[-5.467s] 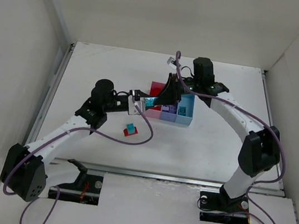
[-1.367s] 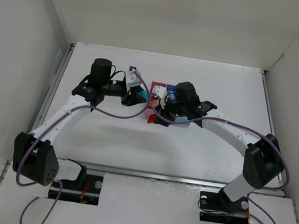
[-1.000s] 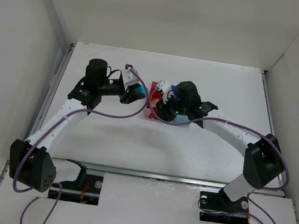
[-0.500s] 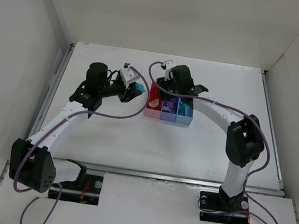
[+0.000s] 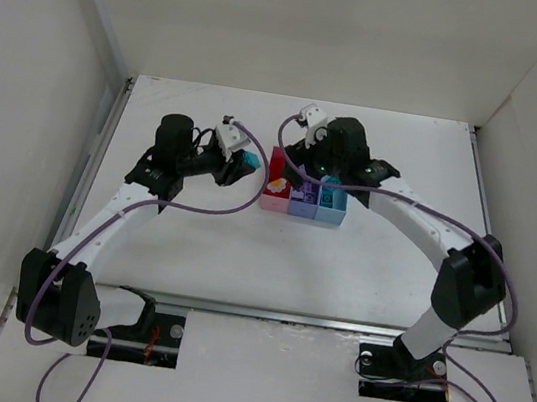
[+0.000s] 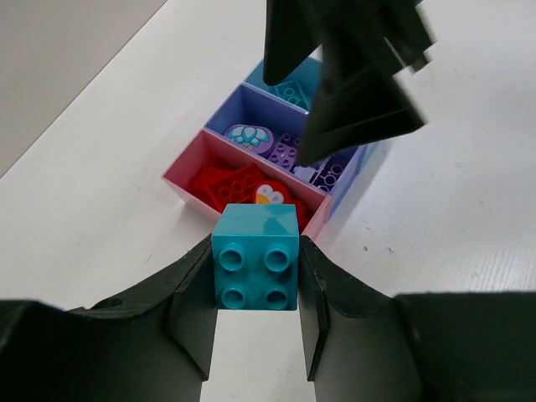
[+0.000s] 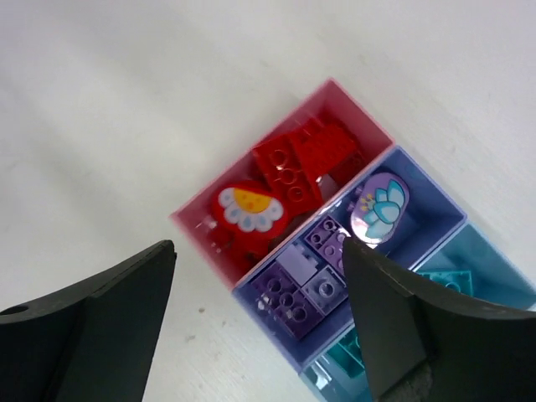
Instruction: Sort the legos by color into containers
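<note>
The left claw (image 6: 255, 289) pinches a teal brick (image 6: 255, 251); the right claw (image 7: 255, 314), spread empty over the bins (image 7: 251, 148), could block its drop.

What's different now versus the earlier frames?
The right gripper carried a red lego from the table to over the pink bin and opened, apparently dropping it among the red legos there. The left gripper let go of its teal brick and picked up another from the table; the bins stayed put.
</note>
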{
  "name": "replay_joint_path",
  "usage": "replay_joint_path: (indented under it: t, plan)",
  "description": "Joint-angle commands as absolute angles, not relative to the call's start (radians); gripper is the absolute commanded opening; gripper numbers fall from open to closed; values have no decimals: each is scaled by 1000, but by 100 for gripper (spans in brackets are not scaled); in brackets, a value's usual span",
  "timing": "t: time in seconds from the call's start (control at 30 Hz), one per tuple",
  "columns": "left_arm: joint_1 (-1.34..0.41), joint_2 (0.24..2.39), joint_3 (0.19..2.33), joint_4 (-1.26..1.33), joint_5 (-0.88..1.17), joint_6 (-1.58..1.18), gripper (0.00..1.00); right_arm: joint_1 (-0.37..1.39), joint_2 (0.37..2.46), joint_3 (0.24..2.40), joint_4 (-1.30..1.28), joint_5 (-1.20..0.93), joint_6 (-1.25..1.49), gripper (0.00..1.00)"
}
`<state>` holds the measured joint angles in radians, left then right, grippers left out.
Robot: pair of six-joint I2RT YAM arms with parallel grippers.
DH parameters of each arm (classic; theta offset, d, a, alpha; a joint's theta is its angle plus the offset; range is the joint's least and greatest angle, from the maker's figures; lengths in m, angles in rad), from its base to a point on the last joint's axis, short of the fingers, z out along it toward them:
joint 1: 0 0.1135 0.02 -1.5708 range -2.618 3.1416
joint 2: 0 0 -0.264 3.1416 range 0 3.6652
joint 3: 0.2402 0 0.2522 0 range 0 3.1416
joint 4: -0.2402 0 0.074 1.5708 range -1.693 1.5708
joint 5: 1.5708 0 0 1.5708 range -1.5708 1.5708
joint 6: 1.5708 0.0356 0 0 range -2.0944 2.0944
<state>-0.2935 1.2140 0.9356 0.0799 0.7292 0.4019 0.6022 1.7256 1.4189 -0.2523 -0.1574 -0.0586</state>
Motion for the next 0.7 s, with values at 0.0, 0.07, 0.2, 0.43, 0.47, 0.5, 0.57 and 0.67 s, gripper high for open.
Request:
replay_joint_path:
  t: [0.0, 0.07, 0.2, 0.43, 0.47, 0.5, 0.57, 0.67]
  plan:
    - [-296, 1189, 942, 112, 820, 410, 0, 604, 1583, 1355, -176, -375, -253, 84]
    - [-296, 1189, 951, 95, 866, 455, 0, 604, 1513, 1292, -176, -562, -325, 83]
    - [-296, 1198, 971, 16, 1014, 540, 0, 647, 1453, 1255, -176, -680, -422, 83]
    - [-296, 1216, 1015, -158, 1238, 730, 0, 687, 1463, 1298, -186, -701, -431, 83]
    - [-296, 1216, 1015, -169, 1261, 762, 0, 687, 1477, 1308, -186, -710, -445, 83]
    - [-296, 1216, 1015, -178, 1261, 762, 0, 696, 1486, 1321, -201, -719, -445, 83]
    - [-296, 1216, 1026, -199, 1284, 775, 0, 707, 1517, 1359, -238, -719, -475, 83]
    - [-296, 1216, 1026, -224, 1308, 804, 0, 729, 1538, 1388, -274, -692, -498, 81]
